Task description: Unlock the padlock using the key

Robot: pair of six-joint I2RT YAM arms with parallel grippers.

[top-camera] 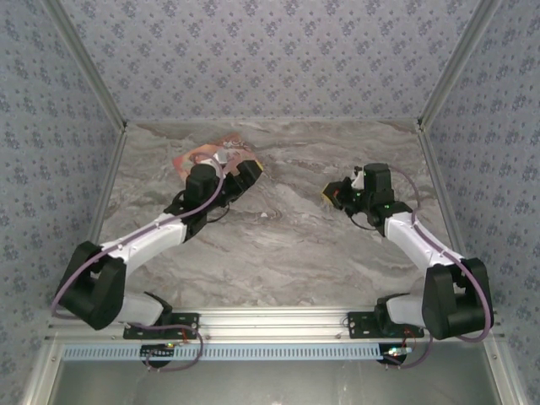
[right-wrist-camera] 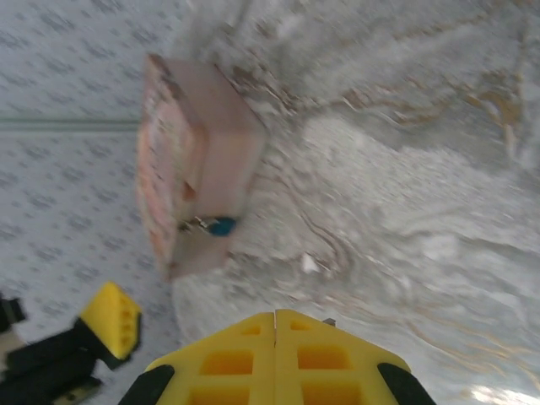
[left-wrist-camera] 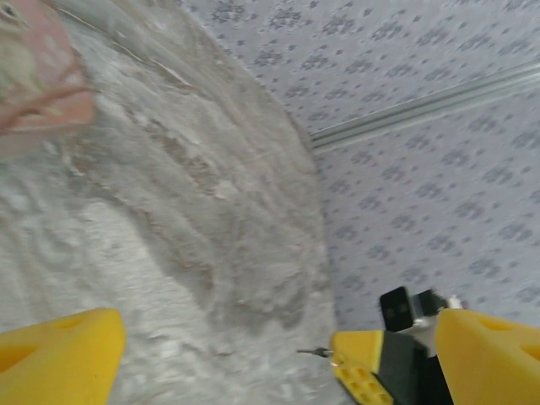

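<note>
The blue padlock [right-wrist-camera: 222, 225] with its thin silvery shackle sits against the side of the pink box [right-wrist-camera: 198, 160]. My right gripper [right-wrist-camera: 275, 325] is shut, its yellow fingers pressed together. In the left wrist view the slim dark key [left-wrist-camera: 314, 352] sticks out of the right gripper's fingertips [left-wrist-camera: 359, 359] toward the left. A metal tip of the key [right-wrist-camera: 329, 321] also shows beside the shut pads. My left gripper [left-wrist-camera: 274, 369] is open wide with nothing between its fingers. It hovers next to the pink box [top-camera: 215, 156], a short way left of my right gripper [top-camera: 336, 194].
The pink box [left-wrist-camera: 38, 76] lies at the back left of the marble table [top-camera: 287, 245]. A small white speck [top-camera: 264, 215] lies on the table between the arms. Patterned walls close in the back and both sides. One yellow finger [right-wrist-camera: 111, 319] of the left gripper shows at the lower left of the right wrist view.
</note>
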